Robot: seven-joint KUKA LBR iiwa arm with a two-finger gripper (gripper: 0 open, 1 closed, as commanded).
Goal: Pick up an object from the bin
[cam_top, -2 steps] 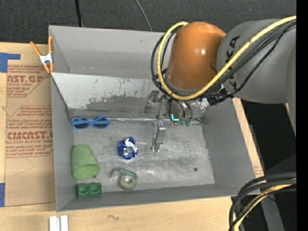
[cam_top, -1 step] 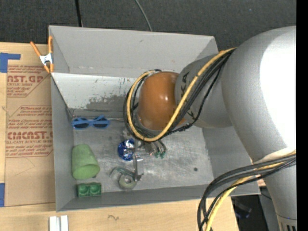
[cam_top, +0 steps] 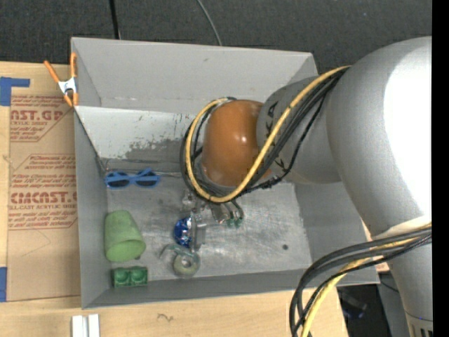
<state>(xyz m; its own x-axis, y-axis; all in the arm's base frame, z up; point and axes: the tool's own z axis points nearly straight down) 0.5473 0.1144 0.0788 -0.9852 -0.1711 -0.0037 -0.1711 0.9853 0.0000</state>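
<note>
Grey metal bin (cam_top: 140,128) walls slope to a flat floor, likely why the loose things sit low. Near the front middle lies a small shiny blue ball (cam_top: 183,232), with the gripper (cam_top: 195,230) right beside it; I cannot tell whether it is open or closed. A pale round piece (cam_top: 186,263) lies just in front. A green cup (cam_top: 123,236), green brick (cam_top: 130,277) and blue sunglasses (cam_top: 132,179) lie apart, leftward.

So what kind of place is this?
Probably a robotics lab's bin-picking test rig: a cabled robot arm reaches into a grey metal bin holding odd small items like blue toy sunglasses and a green cup.
</note>
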